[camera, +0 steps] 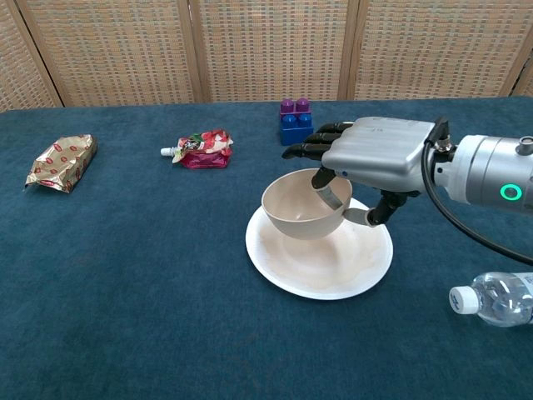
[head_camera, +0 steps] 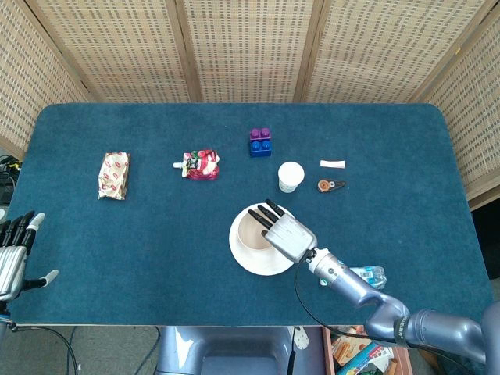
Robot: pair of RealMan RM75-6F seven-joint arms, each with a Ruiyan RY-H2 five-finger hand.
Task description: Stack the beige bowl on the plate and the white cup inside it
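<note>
My right hand (camera: 375, 157) (head_camera: 285, 231) grips the beige bowl (camera: 300, 205) (head_camera: 252, 230) by its right rim, fingers hooked inside, thumb under. The bowl hangs upright just above the left half of the white plate (camera: 325, 260) (head_camera: 266, 262); whether it touches the plate I cannot tell. The white cup (head_camera: 291, 176) stands upright beyond the plate; in the chest view it is hidden behind my right hand. My left hand (head_camera: 14, 254) hovers at the table's left front corner, fingers spread, holding nothing.
A blue and purple block (camera: 295, 122) stands behind the plate. A red pouch (camera: 200, 148) and a foil snack pack (camera: 62, 162) lie to the left. A water bottle (camera: 498, 297) lies at the front right. Small items (head_camera: 331, 185) lie right of the cup.
</note>
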